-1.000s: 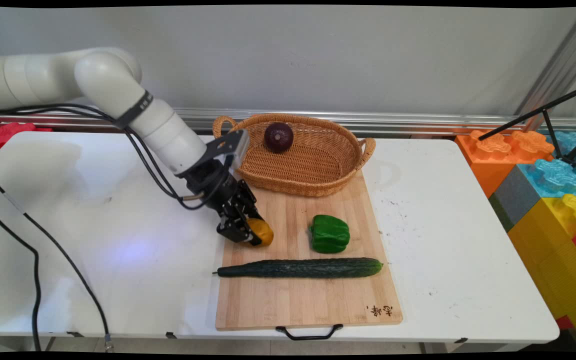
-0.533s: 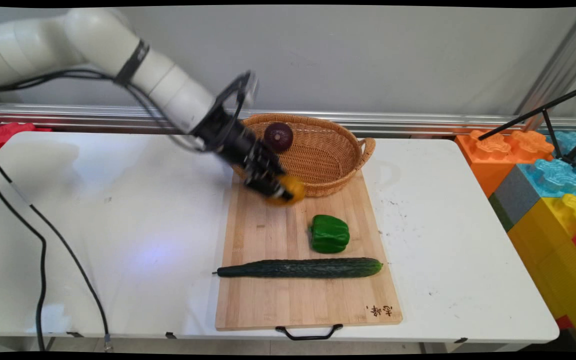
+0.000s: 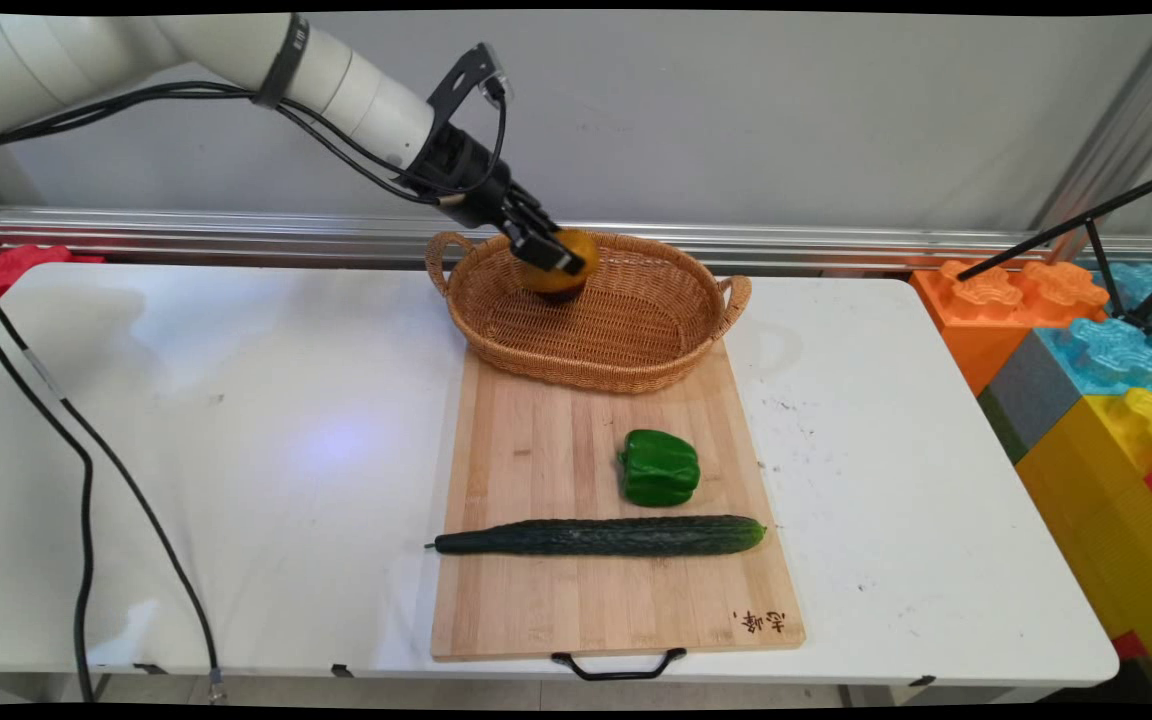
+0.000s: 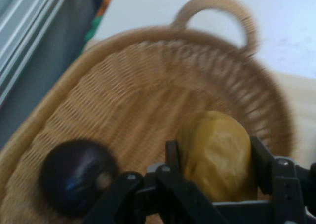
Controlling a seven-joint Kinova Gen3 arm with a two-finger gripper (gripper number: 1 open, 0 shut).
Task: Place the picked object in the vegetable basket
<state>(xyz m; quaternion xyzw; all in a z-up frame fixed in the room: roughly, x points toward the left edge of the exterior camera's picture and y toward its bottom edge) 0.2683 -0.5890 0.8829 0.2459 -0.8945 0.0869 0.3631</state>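
My gripper [image 3: 551,256] is shut on a yellow-orange round fruit [image 3: 568,262] and holds it in the air over the back left part of the wicker basket [image 3: 636,350]. In the hand view the fruit [image 4: 217,155] sits between the two black fingers [image 4: 261,162], above the basket's woven floor [image 4: 128,105]. A dark purple onion [image 4: 76,177] lies in the basket just beside and below the fruit; in the main view the fruit and gripper mostly hide it.
A wooden cutting board [image 3: 546,610] lies in front of the basket, with a green bell pepper [image 3: 659,467] and a long cucumber [image 3: 601,536] on it. Large coloured blocks [image 3: 1096,340] stand at the right edge of the white table [image 3: 186,450]. Black cables [image 3: 86,500] hang at the left.
The gripper lifted the yellow-orange fruit from the left side of the cutting board, carried it up and back, and now holds it over the basket near the onion.
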